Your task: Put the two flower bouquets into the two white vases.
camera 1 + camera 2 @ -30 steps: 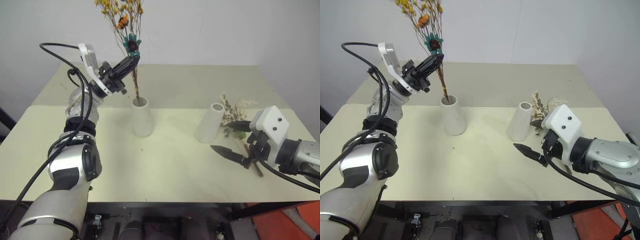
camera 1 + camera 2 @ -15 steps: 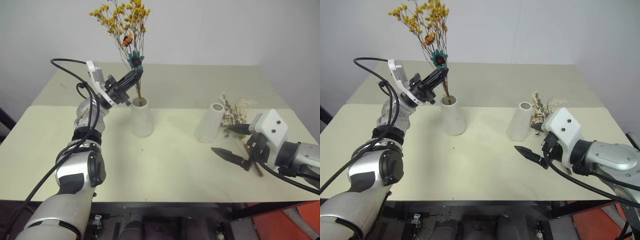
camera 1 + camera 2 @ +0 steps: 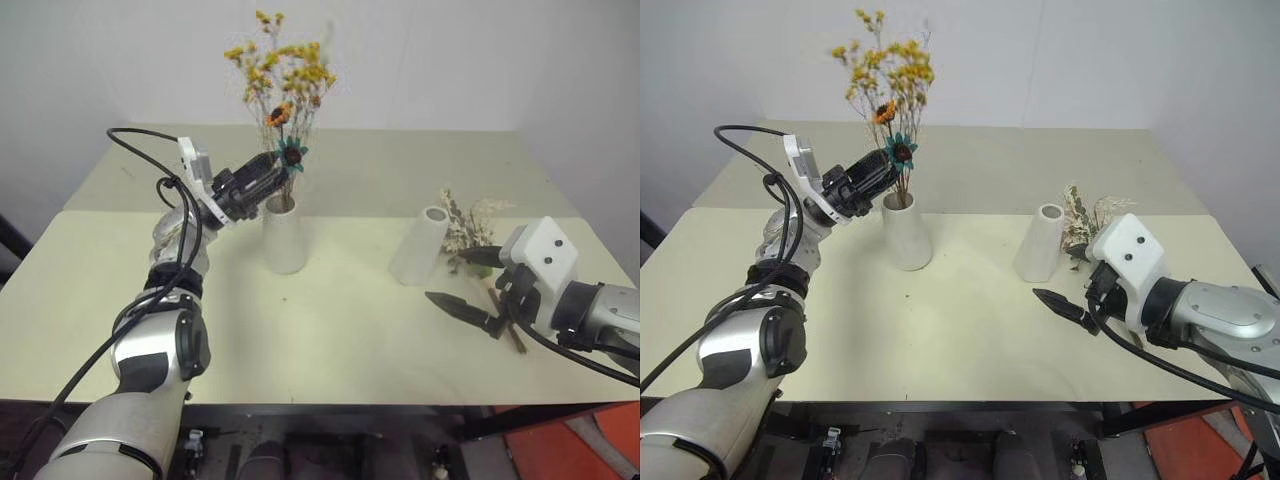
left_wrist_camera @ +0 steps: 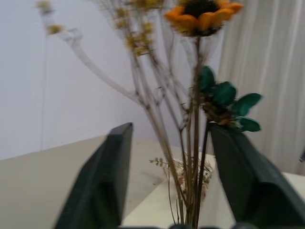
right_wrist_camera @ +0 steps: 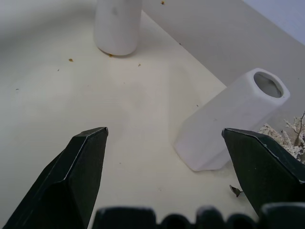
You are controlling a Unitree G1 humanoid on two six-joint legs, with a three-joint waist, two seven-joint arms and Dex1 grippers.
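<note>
**Yellow bouquet standing in the left vase, cream bouquet lying on the table**

Nearest to me, the right gripper [image 3: 468, 279] hangs over the front right part of the table [image 3: 330, 340], its two black fingers spread wide with nothing between them. Just beyond it stands the slimmer white vase [image 3: 420, 246], upright and unfilled, its round mouth open. Behind that vase and to its right, the cream bouquet [image 3: 470, 228] lies flat on the tabletop, its stems running toward the right gripper. Further left and a little farther back is the wider white vase [image 3: 284, 235], with the stems of the yellow bouquet [image 3: 285, 85] down in its mouth and the blossoms rising tall above. At that vase's rim the left gripper [image 4: 171, 157] has its fingers parted on either side of the stems, which pass loose between them, the teal bit near one finger.
</note>
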